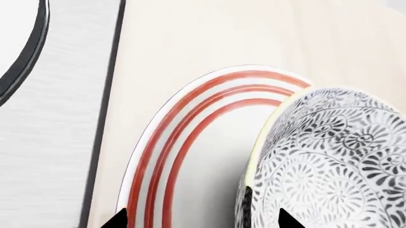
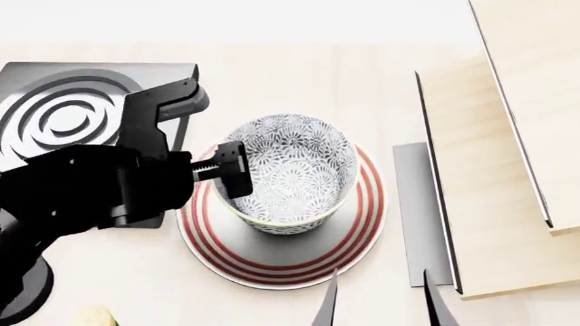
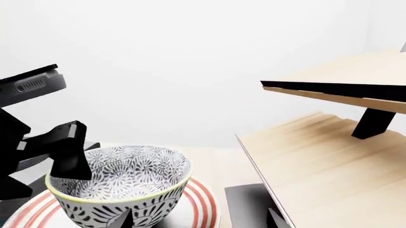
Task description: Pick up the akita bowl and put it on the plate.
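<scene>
At the near edge of the head view, the right pincer [image 2: 381, 299] shows only two dark finger tips, spread apart with nothing between them. It hangs just in front of the plate [image 2: 363, 224], apart from it.

The plate lies flat on the pale wooden surface [image 2: 299, 75]. Red rings run round its rim. The bowl [image 2: 290, 176] stands upright on the plate, a little toward the far side. It is white with a thick grey-black flower pattern inside and out.

The left pincer [image 2: 231, 170] is at the bowl's left rim. One black finger [image 3: 66, 152] sits right at the rim, on its inner side as far as the right wrist view shows. The other finger is hard to make out, so I cannot tell if the pincer is clamped on the bowl or loose.

Just right of the plate lies a flat grey strip [image 2: 417, 204], and beside it a wooden rack [image 2: 498, 170] with slanted boards.

Far back on the left sits a dark stove burner [image 2: 64, 115] with rings, partly behind the left arm.
</scene>
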### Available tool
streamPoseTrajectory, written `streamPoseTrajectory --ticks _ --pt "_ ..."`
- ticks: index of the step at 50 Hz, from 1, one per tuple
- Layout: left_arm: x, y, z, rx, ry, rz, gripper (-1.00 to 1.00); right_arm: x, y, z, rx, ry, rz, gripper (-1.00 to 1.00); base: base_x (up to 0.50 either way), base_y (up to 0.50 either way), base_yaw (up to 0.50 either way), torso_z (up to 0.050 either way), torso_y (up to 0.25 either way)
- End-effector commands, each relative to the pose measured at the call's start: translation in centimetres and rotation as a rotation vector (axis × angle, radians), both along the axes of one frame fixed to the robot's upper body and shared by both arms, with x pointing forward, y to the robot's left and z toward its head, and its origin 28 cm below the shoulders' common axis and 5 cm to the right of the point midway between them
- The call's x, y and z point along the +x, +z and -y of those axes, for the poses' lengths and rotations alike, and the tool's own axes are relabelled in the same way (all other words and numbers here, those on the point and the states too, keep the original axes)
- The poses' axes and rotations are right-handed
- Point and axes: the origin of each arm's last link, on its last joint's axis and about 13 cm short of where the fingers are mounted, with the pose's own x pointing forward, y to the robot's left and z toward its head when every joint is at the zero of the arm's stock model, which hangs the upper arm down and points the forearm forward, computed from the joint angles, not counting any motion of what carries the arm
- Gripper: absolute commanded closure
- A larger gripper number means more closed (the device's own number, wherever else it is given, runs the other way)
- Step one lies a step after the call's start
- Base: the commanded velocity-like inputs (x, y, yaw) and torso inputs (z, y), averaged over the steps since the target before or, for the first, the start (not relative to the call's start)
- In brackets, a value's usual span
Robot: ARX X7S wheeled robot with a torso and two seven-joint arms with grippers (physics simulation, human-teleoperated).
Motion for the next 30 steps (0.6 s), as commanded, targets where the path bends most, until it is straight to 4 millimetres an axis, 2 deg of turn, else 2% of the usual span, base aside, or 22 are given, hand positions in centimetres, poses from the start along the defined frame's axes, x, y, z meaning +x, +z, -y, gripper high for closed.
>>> streamPoseTrajectory --ticks 1,11,19,25,30 --pt "0.4 2.3 -0.4 0.08 -0.013 0.051 -1.0 0.0 0.0 -0.1 0.0 0.004 0.002 -1.0 0.0 0.0 0.0 0.0 0.0" --pt "0.7 5.2 -0.7 0.07 -0.067 0.103 -1.0 -0.1 0.0 -0.2 -0.003 0.013 0.003 -1.0 0.0 0.0 0.0 0.0 0.0" --pt "0.9 7.8 -2.0 0.044 -0.073 0.173 -1.0 0.0 -0.1 -0.2 -0.003 0.014 0.001 -1.0 0.0 0.0 0.0 0.0 0.0" --pt "-0.9 9.7 -2.8 0.039 -0.083 0.249 -1.0 -0.1 -0.1 -0.2 -0.005 0.016 0.002 -1.0 0.0 0.0 0.0 0.0 0.0" --pt "-2.9 11.2 -4.7 0.028 -0.048 0.33 -1.0 -0.1 0.1 -0.1 -0.007 0.01 0.008 -1.0 0.0 0.0 0.0 0.0 0.0"
